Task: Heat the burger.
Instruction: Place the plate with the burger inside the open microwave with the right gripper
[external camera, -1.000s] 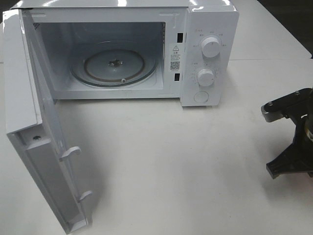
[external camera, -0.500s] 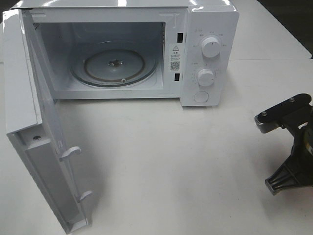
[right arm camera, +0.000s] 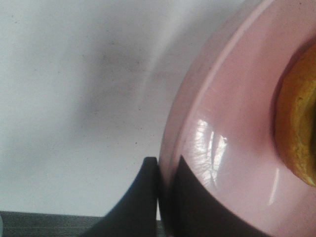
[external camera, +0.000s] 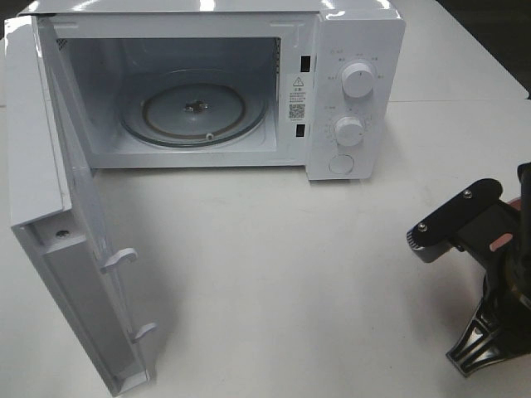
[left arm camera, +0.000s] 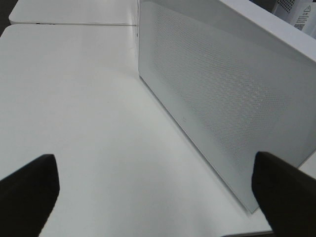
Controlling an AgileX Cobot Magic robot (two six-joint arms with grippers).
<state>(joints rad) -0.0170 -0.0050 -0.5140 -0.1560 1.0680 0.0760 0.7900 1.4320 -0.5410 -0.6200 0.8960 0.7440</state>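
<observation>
In the right wrist view, the burger [right arm camera: 298, 123] shows only as a golden-brown bun edge lying on a pink plate [right arm camera: 232, 123]. My right gripper [right arm camera: 165, 197] is shut on that plate's rim, one finger above and one below. The exterior view shows the right arm [external camera: 489, 274] at the table's right edge; the burger is hidden there. The white microwave [external camera: 299, 33] stands at the back with its door [external camera: 50, 166] swung wide open and its glass turntable [external camera: 195, 112] bare. My left gripper [left arm camera: 158, 197] is open beside the door's outer face [left arm camera: 222, 98], holding nothing.
The microwave's control panel with two knobs [external camera: 357, 79] faces the front on its right side. The open door juts toward the table's front left. White tabletop [external camera: 290, 274] lies between the microwave and the right arm.
The right arm has moved leftward and toward the front edge, coming further into the exterior view and tilting. The microwave and its door have not moved.
</observation>
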